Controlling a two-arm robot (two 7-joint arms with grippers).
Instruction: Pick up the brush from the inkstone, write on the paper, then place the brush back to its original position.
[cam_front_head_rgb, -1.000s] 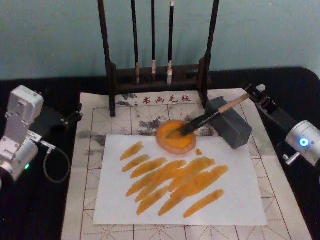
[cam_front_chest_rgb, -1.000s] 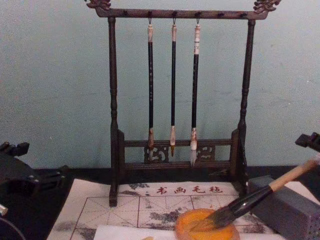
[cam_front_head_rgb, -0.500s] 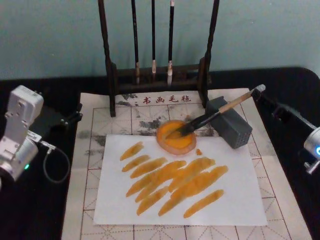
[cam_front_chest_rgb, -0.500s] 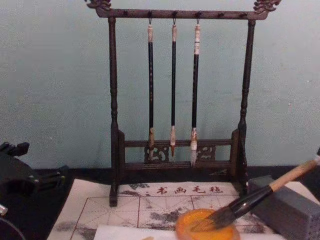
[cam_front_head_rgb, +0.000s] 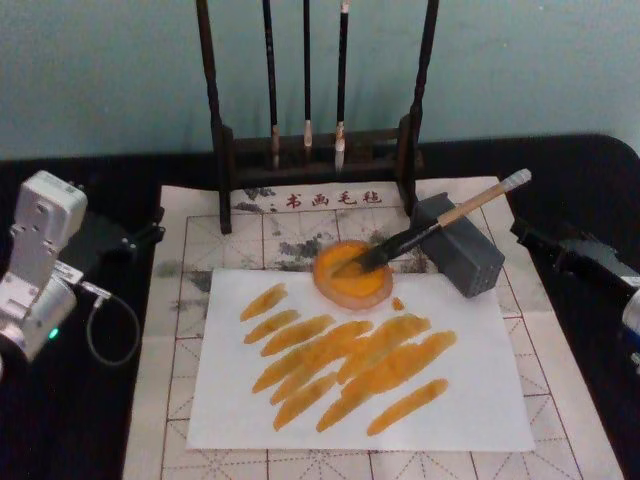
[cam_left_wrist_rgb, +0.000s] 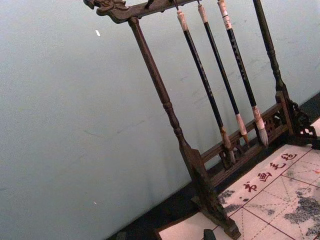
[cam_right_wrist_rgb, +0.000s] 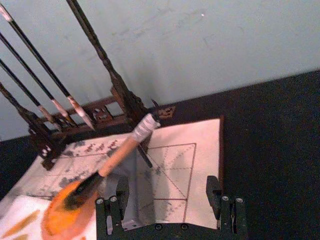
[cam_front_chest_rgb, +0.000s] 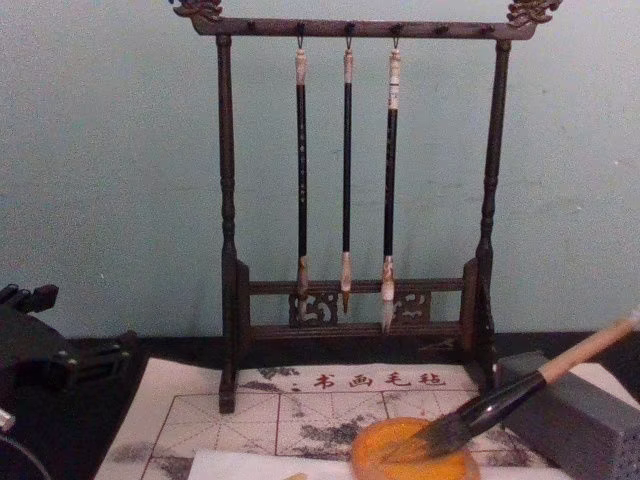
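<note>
Only readable text: four red characters, 书画毛毡, printed along the far edge of the beige mat (cam_front_head_rgb: 180, 330), just in front of the brush rack (cam_front_head_rgb: 318, 150). Nothing else legible.

Quick headcount of what's on the table

One big brush (cam_front_head_rgb: 440, 220), resting across one grey block (cam_front_head_rgb: 462, 246) with its tip in one round orange dish (cam_front_head_rgb: 352, 274). One wooden rack (cam_front_chest_rgb: 350, 200) with three thin brushes (cam_front_chest_rgb: 346, 170) hanging off it. One white paper (cam_front_head_rgb: 470, 380) lying on one beige grid mat (cam_front_head_rgb: 170, 400), and I count roughly a dozen orange strokes (cam_front_head_rgb: 350, 360) on that sheet. Two robot grippers too: the left gripper (cam_front_head_rgb: 135, 240) and the right gripper (cam_front_head_rgb: 535, 238), one per side.
</note>
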